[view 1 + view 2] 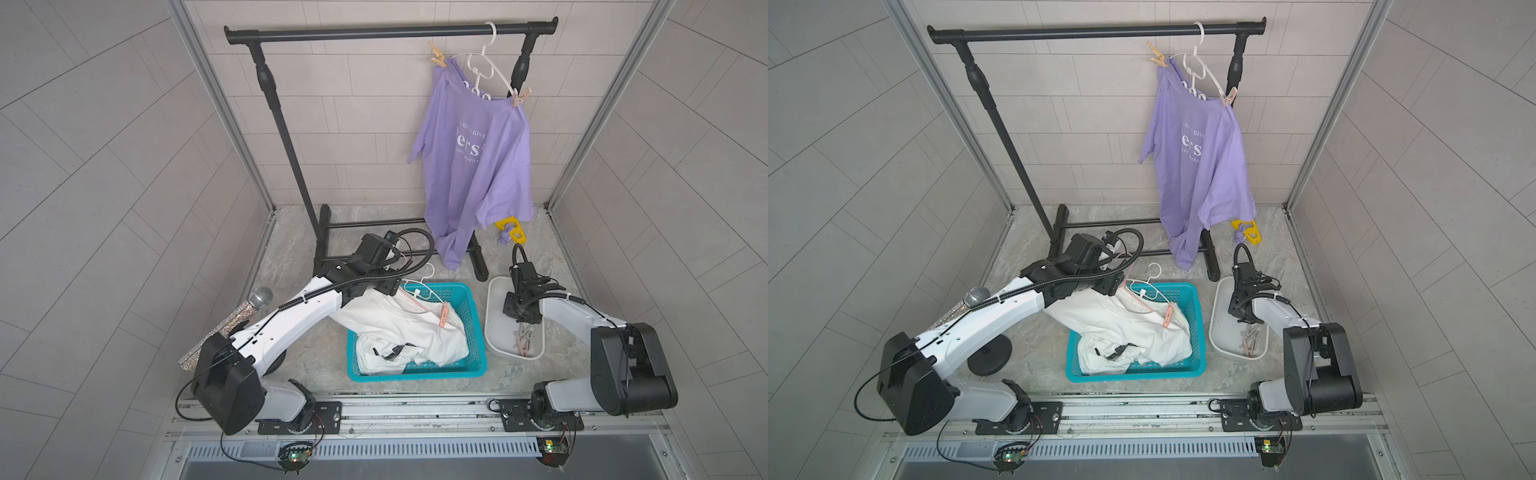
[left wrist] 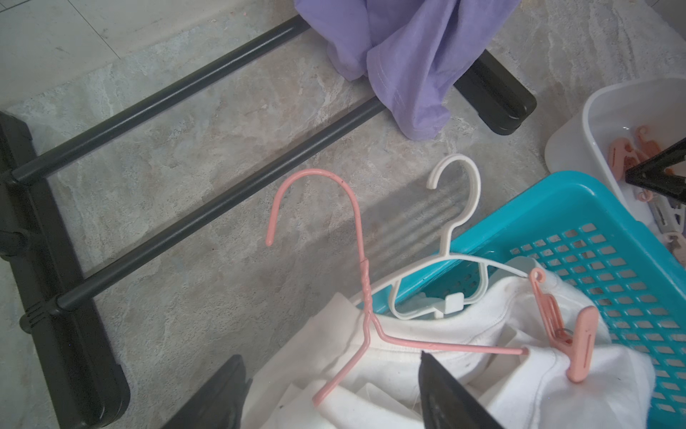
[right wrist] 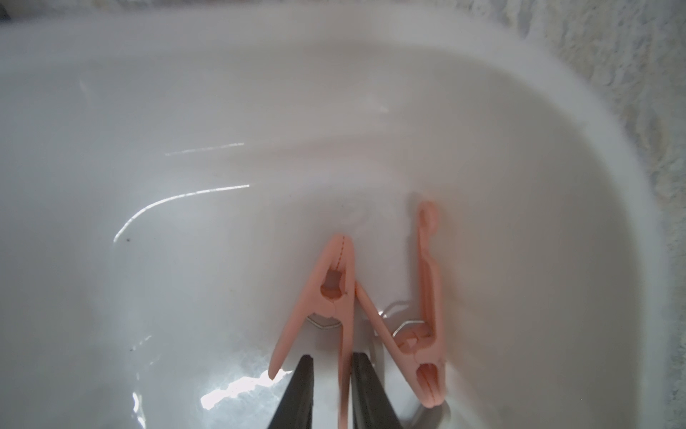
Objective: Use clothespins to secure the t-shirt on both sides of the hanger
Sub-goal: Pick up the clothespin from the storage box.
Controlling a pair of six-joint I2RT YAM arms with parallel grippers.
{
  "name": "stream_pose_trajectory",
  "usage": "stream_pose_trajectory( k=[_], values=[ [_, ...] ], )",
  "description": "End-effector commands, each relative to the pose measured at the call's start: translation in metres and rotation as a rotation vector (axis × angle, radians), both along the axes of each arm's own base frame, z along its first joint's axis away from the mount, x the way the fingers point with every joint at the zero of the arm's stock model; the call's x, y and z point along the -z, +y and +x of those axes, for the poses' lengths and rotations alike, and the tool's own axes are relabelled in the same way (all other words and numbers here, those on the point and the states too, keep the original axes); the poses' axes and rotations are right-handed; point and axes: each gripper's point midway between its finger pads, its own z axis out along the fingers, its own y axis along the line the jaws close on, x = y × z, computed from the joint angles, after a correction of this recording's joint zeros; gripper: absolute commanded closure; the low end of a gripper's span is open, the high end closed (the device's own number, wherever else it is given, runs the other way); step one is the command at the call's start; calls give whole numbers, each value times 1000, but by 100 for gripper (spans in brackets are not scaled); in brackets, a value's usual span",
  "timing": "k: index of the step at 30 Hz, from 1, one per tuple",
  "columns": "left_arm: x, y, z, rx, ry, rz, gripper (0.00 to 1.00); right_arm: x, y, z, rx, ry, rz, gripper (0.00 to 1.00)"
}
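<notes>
The right hand [image 3: 332, 362] is down in the white tub [image 3: 185, 111]. Its jaws are narrow and straddle just one handle leg of a salmon-pink clothespin [image 3: 326, 297]; whether they pinch it yet I cannot tell. Held by one leg, the pin would likely pivot or slip on the lift, and it could not be squeezed open at the hanger. A second clothespin [image 3: 419, 334] lies touching it, so its spring may snag and ride along.

The left hand [image 2: 330, 354] stands wide over the white t-shirt [image 2: 445, 323] and pink wire hanger [image 2: 362, 267] at the teal basket [image 2: 557, 193]; I cannot tell whether it grips them. A clipped clothespin [image 2: 579, 334] holds one shoulder. If the cloth slides, the bare shoulder may slip off the hanger.
</notes>
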Motion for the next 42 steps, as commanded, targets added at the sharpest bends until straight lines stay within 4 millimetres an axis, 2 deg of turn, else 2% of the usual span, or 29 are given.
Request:
stream_pose_trajectory(
  k=[1, 13, 19, 24, 29, 35, 42],
  values=[
    [-3, 2, -1, 6, -14, 3, 23, 5, 0, -1, 3, 18, 5, 79],
    [-4, 3, -1, 4, -17, 5, 23, 11, 0, -3, 6, 37, 5, 81],
    [-4, 3, -1, 2, -16, 5, 23, 5, 2, -2, -1, 26, 12, 93],
    [-5, 2, -1, 4, -11, -2, 23, -14, 3, 1, -13, -15, 15, 97],
    [-11, -4, -2, 16, -2, -38, 23, -35, 12, 4, -45, -73, 65, 99],
    [-25, -13, -5, 44, 12, -113, 23, -65, 34, 10, -107, -160, 181, 100],
    [-32, -13, 0, 8, 86, -295, 23, -98, 73, 17, -211, -257, 362, 100]
  ],
)
